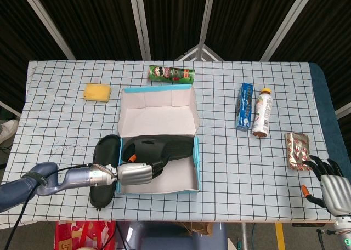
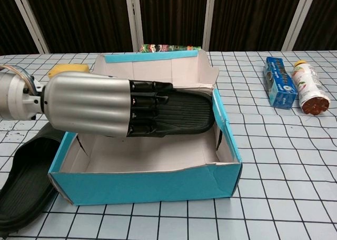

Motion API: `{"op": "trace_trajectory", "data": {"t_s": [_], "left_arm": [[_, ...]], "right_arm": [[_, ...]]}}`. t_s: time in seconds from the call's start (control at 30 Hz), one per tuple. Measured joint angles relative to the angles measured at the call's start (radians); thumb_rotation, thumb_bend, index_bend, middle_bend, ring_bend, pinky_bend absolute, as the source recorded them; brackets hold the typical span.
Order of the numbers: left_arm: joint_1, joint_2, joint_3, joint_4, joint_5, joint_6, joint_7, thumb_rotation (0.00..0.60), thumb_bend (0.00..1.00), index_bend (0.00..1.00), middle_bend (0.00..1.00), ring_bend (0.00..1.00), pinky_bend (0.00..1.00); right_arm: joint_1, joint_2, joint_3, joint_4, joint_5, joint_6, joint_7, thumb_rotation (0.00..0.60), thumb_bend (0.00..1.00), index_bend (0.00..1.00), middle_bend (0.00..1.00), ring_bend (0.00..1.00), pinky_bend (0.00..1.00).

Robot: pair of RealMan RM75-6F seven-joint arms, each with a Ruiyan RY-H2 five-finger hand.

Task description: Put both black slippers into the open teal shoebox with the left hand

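My left hand point(image 1: 136, 174) point(image 2: 100, 107) grips one black slipper point(image 1: 164, 147) point(image 2: 184, 115) by its strap end and holds it low inside the open teal shoebox point(image 1: 196, 170) point(image 2: 152, 186), sole ridges showing, heel near the right wall. The second black slipper point(image 1: 103, 151) point(image 2: 26, 171) lies on the table just outside the box's left wall. My right hand point(image 1: 329, 179) hovers at the table's right front corner, fingers spread, holding nothing.
A yellow sponge point(image 1: 97, 92) lies at the back left. A green can point(image 1: 171, 73) lies behind the box. A blue carton point(image 1: 244, 106) and a bottle point(image 1: 261, 113) lie to the right. A foil packet point(image 1: 296, 150) sits near my right hand.
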Motion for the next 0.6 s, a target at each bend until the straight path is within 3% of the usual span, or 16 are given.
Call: {"op": "trace_trajectory", "data": {"t_s": [0.6], "left_arm": [[-0.009, -0.111, 0.073, 0.148, -0.067, 0.01, -0.07, 0.6, 0.37, 0.57, 0.57, 0.19, 0.13]], "right_arm": [[0.003, -0.001, -0.001, 0.0, 0.004, -0.009, -0.003, 0.6, 0.36, 0.24, 0.16, 0.2, 0.09]]}}
